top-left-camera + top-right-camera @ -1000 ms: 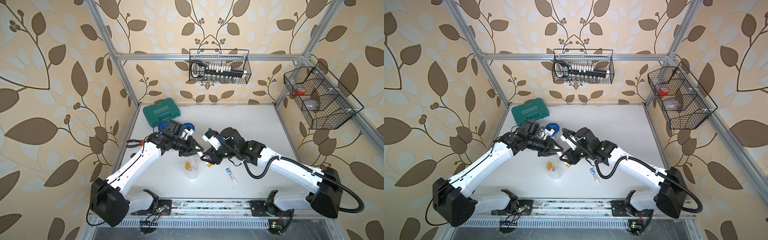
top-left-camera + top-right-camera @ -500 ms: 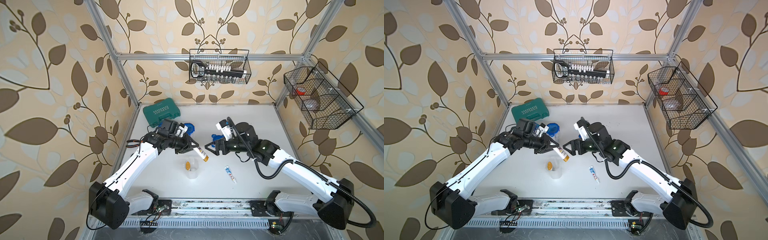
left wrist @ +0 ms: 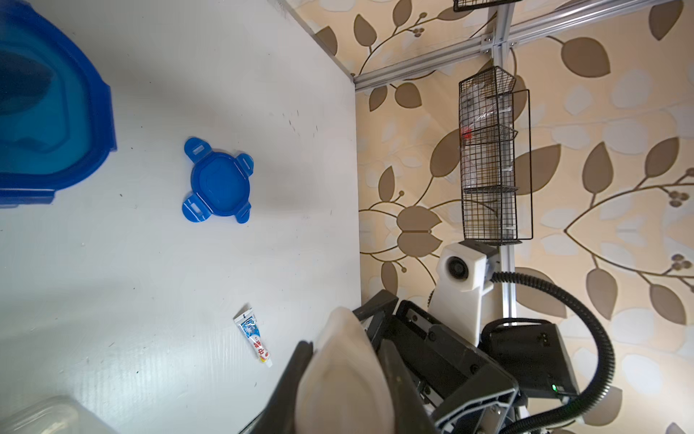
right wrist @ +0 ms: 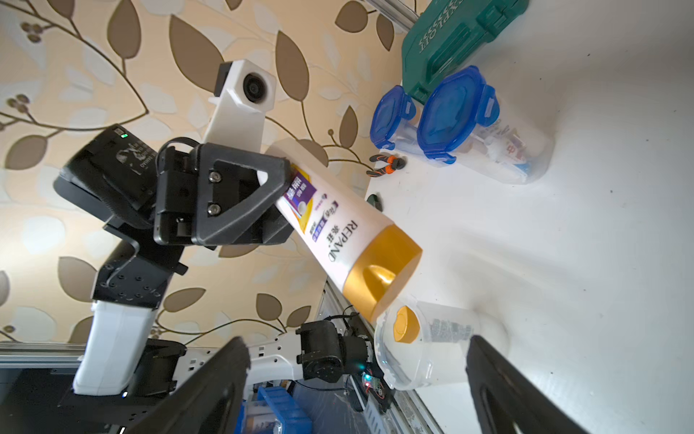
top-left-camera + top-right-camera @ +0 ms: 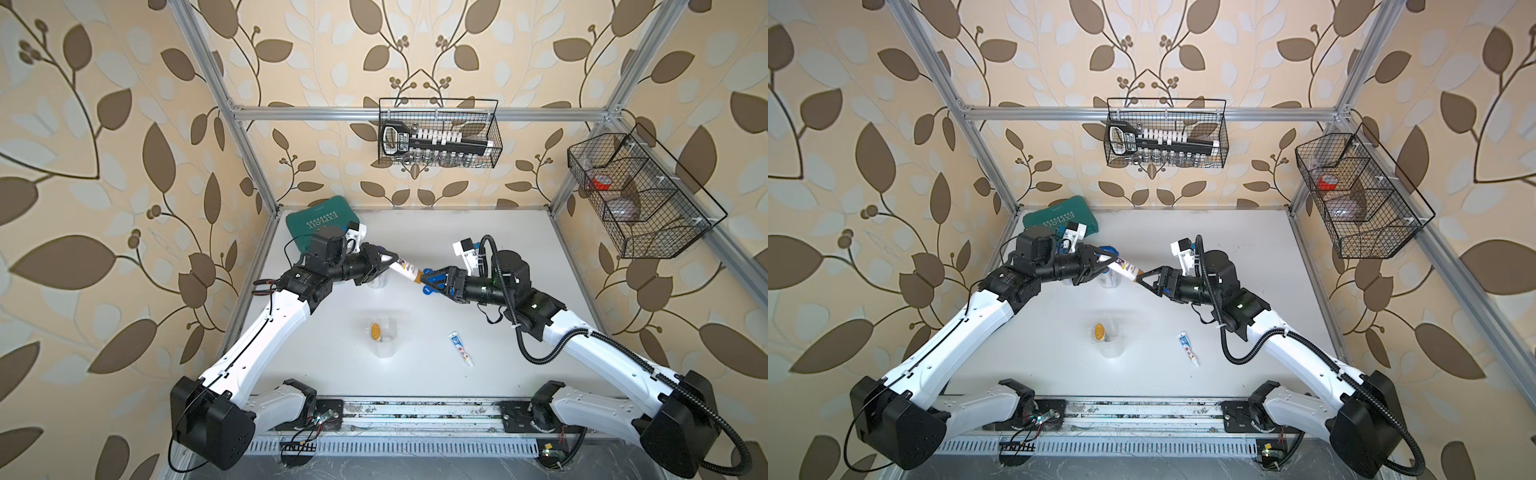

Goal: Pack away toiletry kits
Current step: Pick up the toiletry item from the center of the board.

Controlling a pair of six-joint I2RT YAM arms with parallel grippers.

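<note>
The left gripper (image 5: 388,266) is lifting the bottle (image 5: 405,269) away from the jar (image 5: 384,343), toward the middle of the frame. The right gripper (image 5: 424,282) is closing its wide-open jaws and swinging rightward, now facing the bottle's gold cap (image 5: 417,275).

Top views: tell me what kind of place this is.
Probably a lab robot cell, not a real bathroom: aluminium frame, leaf wallpaper, and hanging wire baskets around a white tabletop.

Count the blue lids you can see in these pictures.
3. One blue lid caps a jar by the green case, a second lid caps its neighbour jar, a loose lid lies on the table. Others may be hidden.
</note>
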